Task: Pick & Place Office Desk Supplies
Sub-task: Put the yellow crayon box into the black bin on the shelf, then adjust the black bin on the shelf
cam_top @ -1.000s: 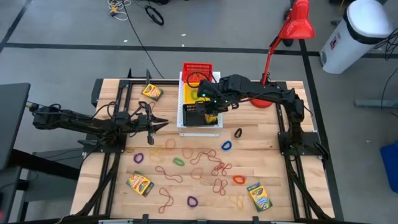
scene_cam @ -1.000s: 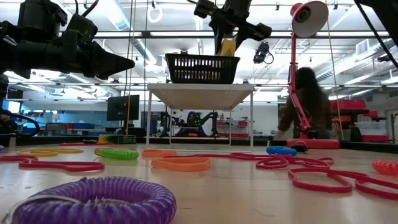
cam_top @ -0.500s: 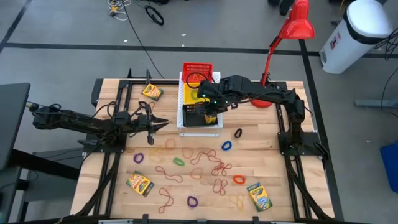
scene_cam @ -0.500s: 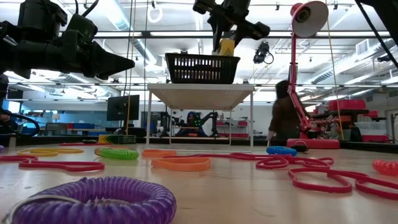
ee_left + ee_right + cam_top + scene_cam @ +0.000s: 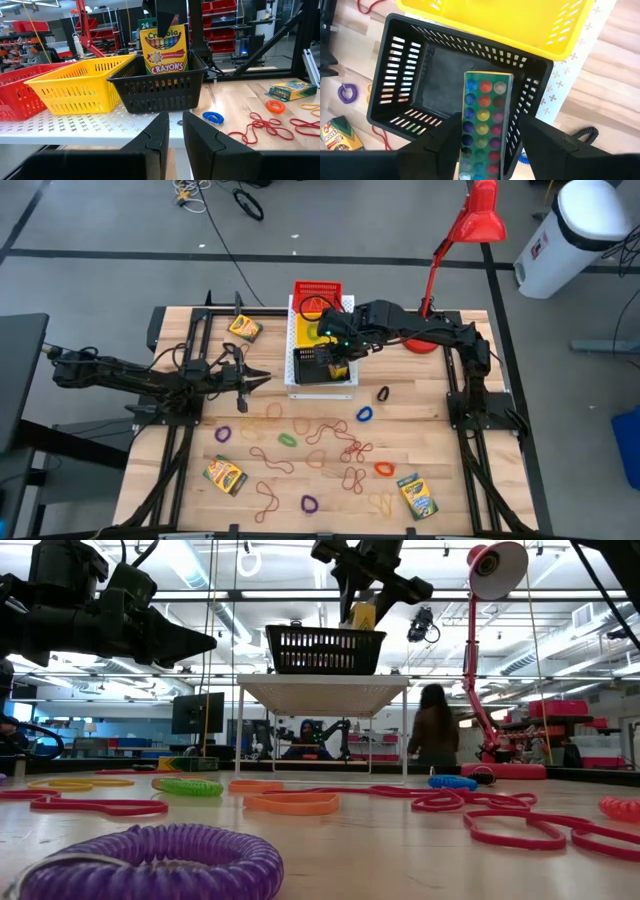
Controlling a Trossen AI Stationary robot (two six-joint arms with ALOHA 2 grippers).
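The right hand (image 5: 339,358) hangs over the black basket (image 5: 322,366), which stands on the white perforated board (image 5: 293,340) at the far middle of the desk (image 5: 420,430). Between its fingers (image 5: 540,142) stands a crayon box (image 5: 484,125), upright and partly down inside the basket — the fingers flank it closely, but whether they press on it or have let go I cannot tell. From the left wrist the same box shows its yellow front above the basket's rim. Beside the black basket sit a yellow basket (image 5: 80,85) and, farther on, a red one (image 5: 317,293).

The left hand (image 5: 258,379) waits above the desk left of the board, its fingers (image 5: 157,137) close together with a narrow gap and nothing between them.

Other crayon boxes lie on the desk — one far left (image 5: 244,328), one near left (image 5: 226,475), one near right (image 5: 417,496). Reddish rubber bands (image 5: 335,450) and small coloured loops, among them a blue one (image 5: 365,414), are scattered across the near middle.
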